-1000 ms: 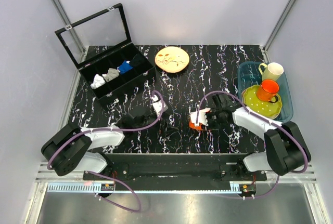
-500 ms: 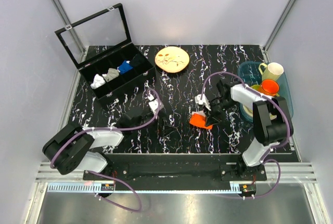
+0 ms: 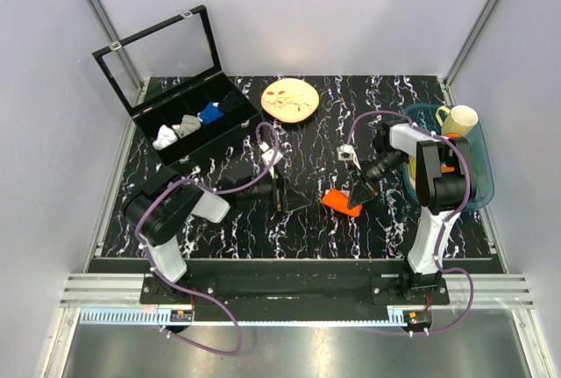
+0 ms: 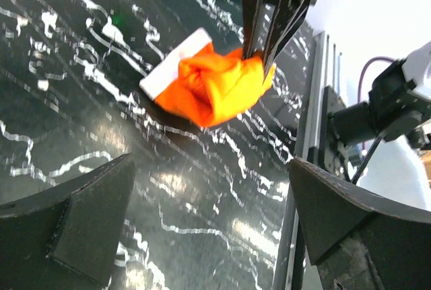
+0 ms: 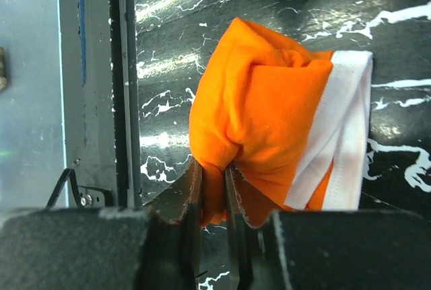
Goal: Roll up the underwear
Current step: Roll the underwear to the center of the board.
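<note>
The underwear (image 3: 337, 201) is a bunched orange bundle with a white band, lying on the black marbled table (image 3: 307, 132) right of centre. It also shows in the left wrist view (image 4: 212, 85) and the right wrist view (image 5: 269, 112). My right gripper (image 3: 358, 196) is shut on a fold of the orange fabric at the bundle's right edge; its jaws pinch the cloth in the right wrist view (image 5: 214, 186). My left gripper (image 3: 294, 196) is open and empty, low over the table, to the left of the bundle and apart from it.
An open black divided box (image 3: 188, 128) with small rolled garments stands at the back left. A patterned plate (image 3: 290, 100) lies at the back centre. A blue bin (image 3: 478, 176) at the right holds a yellow mug, an orange cup (image 3: 453, 146) and a green plate.
My right arm has swung so its gripper now reaches the underwear from the right, and the bundle has shifted slightly. My left gripper has moved right, toward the bundle.
</note>
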`<action>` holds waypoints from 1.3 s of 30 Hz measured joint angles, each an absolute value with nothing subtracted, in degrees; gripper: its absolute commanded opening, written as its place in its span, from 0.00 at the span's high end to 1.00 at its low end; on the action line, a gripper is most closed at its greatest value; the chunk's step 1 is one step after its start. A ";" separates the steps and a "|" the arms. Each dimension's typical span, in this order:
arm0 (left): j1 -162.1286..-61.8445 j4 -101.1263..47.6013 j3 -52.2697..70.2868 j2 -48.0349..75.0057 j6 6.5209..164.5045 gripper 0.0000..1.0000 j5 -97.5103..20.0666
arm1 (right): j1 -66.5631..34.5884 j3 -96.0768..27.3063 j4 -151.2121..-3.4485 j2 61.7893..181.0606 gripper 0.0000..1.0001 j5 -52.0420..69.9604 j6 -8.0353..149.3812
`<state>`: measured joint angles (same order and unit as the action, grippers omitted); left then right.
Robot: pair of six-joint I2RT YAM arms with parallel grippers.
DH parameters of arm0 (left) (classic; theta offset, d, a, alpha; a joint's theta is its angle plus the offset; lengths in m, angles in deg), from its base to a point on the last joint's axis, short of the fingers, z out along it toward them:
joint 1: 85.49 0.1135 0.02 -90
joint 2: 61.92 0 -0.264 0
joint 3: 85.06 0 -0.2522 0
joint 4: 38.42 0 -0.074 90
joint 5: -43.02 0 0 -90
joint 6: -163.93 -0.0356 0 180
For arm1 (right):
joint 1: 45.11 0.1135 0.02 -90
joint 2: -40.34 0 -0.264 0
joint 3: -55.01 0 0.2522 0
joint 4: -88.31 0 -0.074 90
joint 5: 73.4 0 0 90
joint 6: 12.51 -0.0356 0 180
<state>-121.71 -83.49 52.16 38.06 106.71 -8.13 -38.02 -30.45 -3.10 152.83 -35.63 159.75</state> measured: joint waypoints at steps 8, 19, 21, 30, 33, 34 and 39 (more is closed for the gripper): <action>-123.57 -79.55 39.81 46.02 108.06 0.01 -7.70 | -39.95 -34.50 -1.11 156.04 0.85 -35.23 152.84; -126.74 -65.80 28.36 54.48 105.00 0.01 -8.11 | -40.58 -34.45 -4.91 156.39 0.86 -30.91 142.63; -127.09 -64.21 26.55 55.09 104.89 0.01 -8.18 | -40.58 -34.45 -5.35 156.48 0.86 -30.49 141.52; -128.05 -61.94 21.08 58.39 105.75 0.01 -8.00 | -40.62 -34.45 -6.53 156.68 0.86 -29.31 139.33; -128.60 -60.54 18.31 59.88 105.46 0.01 -7.89 | -40.62 -34.45 -6.66 156.68 0.86 -29.20 139.09; -128.84 -59.82 17.45 60.20 105.22 0.01 -7.89 | -40.62 -34.47 -6.70 156.68 0.86 -29.07 139.07; -130.15 -56.36 13.98 61.54 102.97 0.01 -7.72 | -40.67 -34.45 -6.84 156.68 0.86 -28.50 139.00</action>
<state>-130.15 -56.36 13.98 61.54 102.97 -7.72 -40.67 -34.45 -6.84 156.68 -28.50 139.00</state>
